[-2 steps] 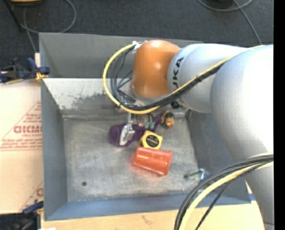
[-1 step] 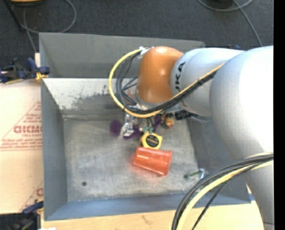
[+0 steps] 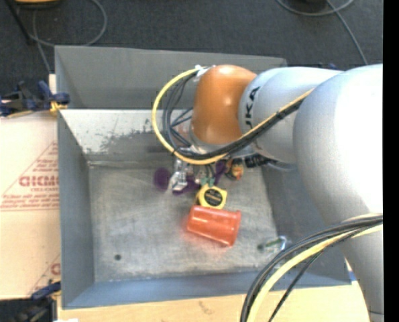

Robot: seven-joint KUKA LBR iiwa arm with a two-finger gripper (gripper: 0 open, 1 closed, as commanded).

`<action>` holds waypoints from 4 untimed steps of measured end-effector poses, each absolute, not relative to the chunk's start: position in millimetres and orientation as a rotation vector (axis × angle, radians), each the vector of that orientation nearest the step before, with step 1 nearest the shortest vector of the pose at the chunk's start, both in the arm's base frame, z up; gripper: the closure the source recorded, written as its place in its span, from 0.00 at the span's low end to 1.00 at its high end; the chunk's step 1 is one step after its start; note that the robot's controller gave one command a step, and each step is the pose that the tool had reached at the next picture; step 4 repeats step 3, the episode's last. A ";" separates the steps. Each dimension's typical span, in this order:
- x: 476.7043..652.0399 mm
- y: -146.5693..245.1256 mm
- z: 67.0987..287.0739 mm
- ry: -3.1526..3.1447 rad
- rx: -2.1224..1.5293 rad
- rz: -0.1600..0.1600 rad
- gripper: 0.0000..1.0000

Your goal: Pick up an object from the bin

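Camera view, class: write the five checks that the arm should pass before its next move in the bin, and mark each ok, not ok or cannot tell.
1. The end effector is down inside the grey metal bin, near its back wall: ok.
2. A thing lies at its tip, the small purple pieces: ok.
3. Something already gripped: cannot tell.
4. Room around the tip: not ok, since the yellow round case with black centre lies close beside it.
5. The orange-red plastic cup, on its side, lies apart from the tip: ok.
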State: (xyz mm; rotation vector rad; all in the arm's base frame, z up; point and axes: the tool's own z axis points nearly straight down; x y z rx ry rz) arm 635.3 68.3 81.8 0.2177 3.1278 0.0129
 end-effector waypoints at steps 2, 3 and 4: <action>635.7 67.6 169.2 3.128 0.193 0.004 1.00; 640.8 51.2 219.2 3.034 0.798 -0.001 1.00; 640.8 51.2 219.2 3.034 0.798 -0.001 1.00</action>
